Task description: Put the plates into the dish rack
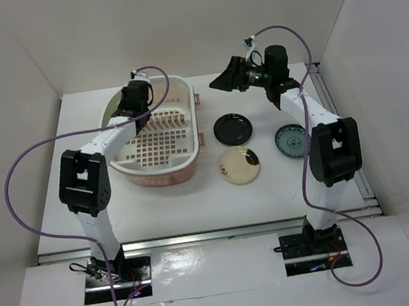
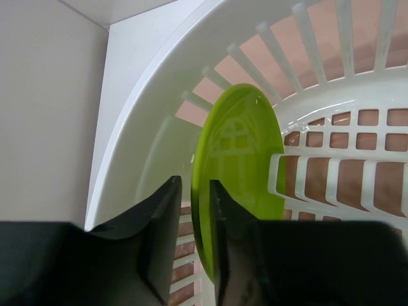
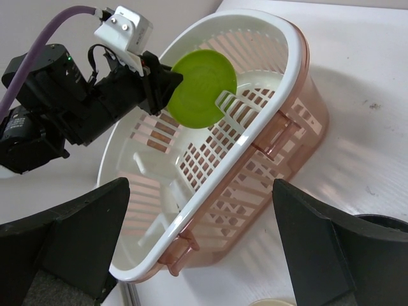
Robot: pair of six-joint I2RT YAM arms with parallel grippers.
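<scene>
Plates: four stood about, namely one lime green round plate (image 3: pixel 203 89), one glossy black round plate (image 1: pixel 233 128), one cream round plate with a dark spot (image 1: pixel 239 165), one teal-blue patterned round plate (image 1: pixel 290 141).
Racks: there was one oval white-and-salmon plastic dish rack (image 1: pixel 159 175).
Arms: two, a left arm (image 1: pixel 85 182) and a right arm (image 1: pixel 333 152).

The fingers of the left tool (image 2: pixel 194 191) were matt black plastic. Between them, the lime green plate (image 2: pixel 239 159) was smooth and glossy, mirroring the slots beyond it. Around that tool, the dish rack (image 3: pixel 255 137) had shiny white moulded plastic walls over a salmon, slightly translucent base. The right tool (image 3: pixel 201 191) had the same dull black fingers, with coarse grey pads (image 3: pixel 60 287). Near it, the black plate (image 1: pixel 233 127) was glossy and the counter (image 1: pixel 269 190) was matt white.
</scene>
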